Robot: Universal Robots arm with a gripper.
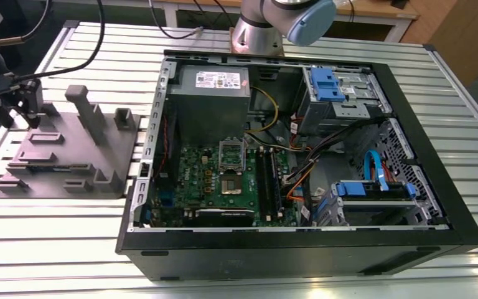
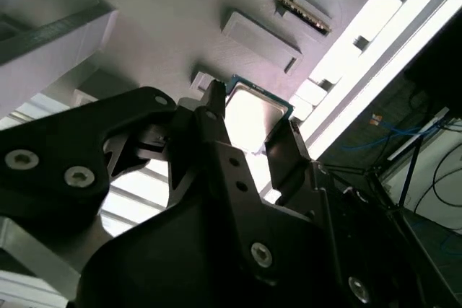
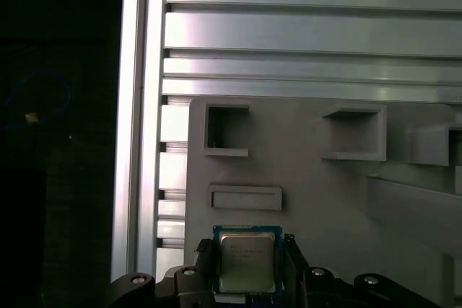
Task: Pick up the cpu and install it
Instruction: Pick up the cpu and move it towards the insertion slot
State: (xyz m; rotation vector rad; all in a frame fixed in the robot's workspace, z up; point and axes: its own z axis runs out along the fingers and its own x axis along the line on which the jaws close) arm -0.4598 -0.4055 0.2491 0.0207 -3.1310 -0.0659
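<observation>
The cpu, a small square chip with a shiny metal top and a green rim, sits between my gripper's two black fingers, which press its opposite edges. In the second wrist view the cpu sits in the gripper just over the grey fixture block. In the exterior view the gripper is at the far left, low over that fixture block. The motherboard socket lies inside the open computer case, with its silver frame hinged up.
The case's black walls rise around the motherboard. Inside are a grey power supply, blue drive bays and loose cables. The fixture has upright posts. A slatted aluminium table carries everything.
</observation>
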